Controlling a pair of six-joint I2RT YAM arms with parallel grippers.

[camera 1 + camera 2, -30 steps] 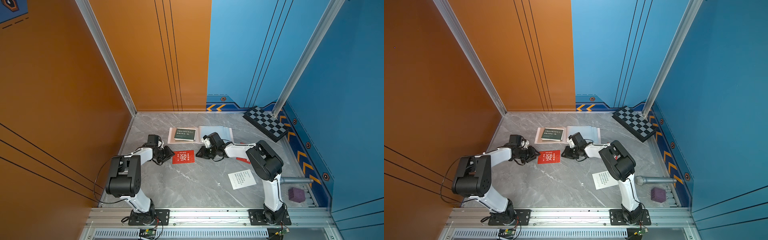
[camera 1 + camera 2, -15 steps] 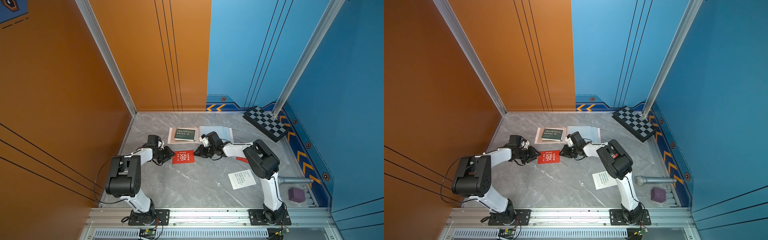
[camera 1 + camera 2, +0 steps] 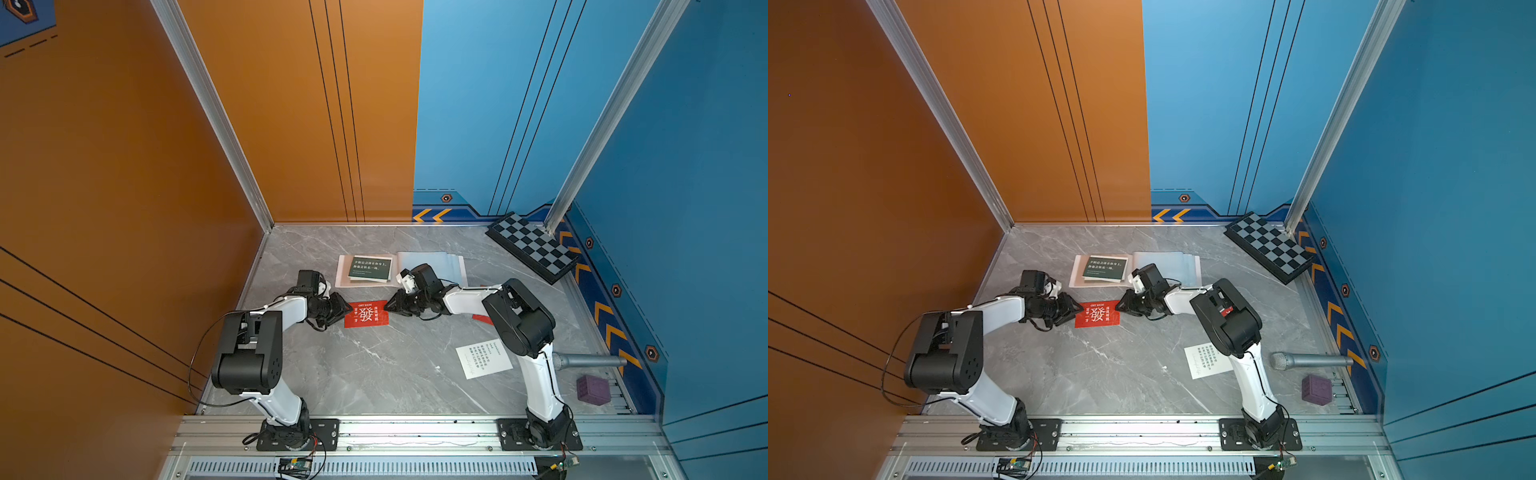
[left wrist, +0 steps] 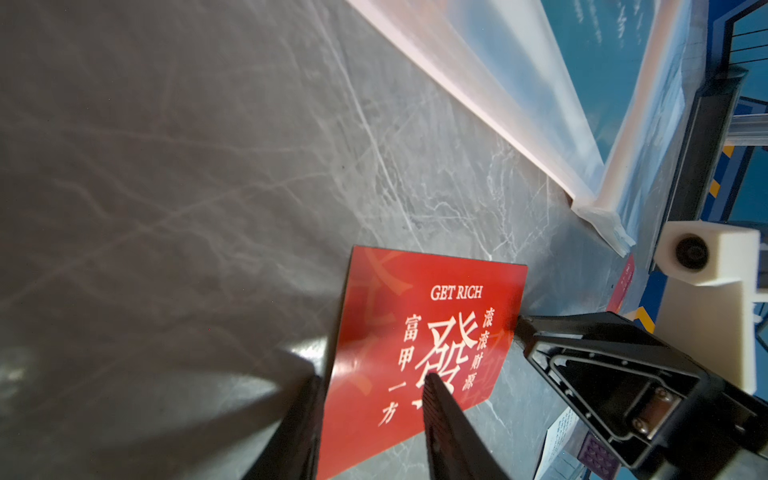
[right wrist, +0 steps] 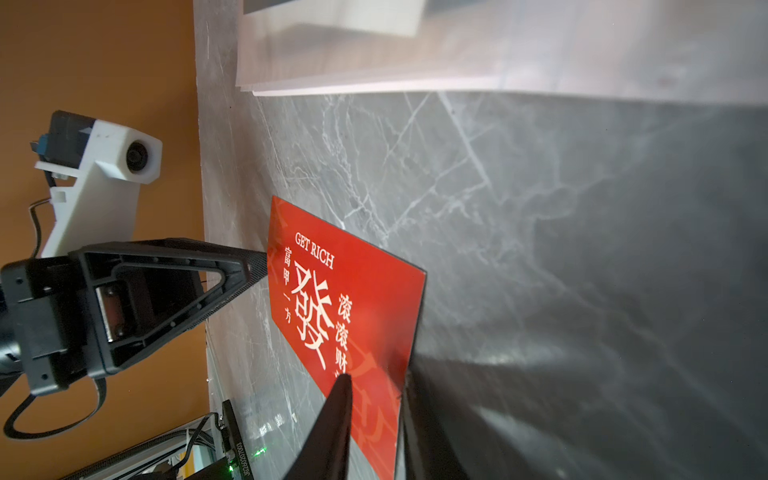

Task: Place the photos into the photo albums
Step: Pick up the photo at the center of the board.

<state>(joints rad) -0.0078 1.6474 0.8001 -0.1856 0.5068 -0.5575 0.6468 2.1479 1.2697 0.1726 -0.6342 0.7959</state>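
Left wrist view puts the left gripper (image 4: 372,378) at one short end of the red card (image 4: 424,328), jaws apart, one finger over the print and one off the edge. At the opposite end the right gripper (image 5: 376,376) straddles it likewise, jaws narrowly parted; neither visibly clamps. My reading: a thin card flat on the table (image 3: 374,374) must be worked up from both ends. It lies just before the open photo album (image 3: 436,266), long axis running gripper to gripper, its "GET RICH" line toward the album.

"GET RICH" (on red card (image 4: 374,299))
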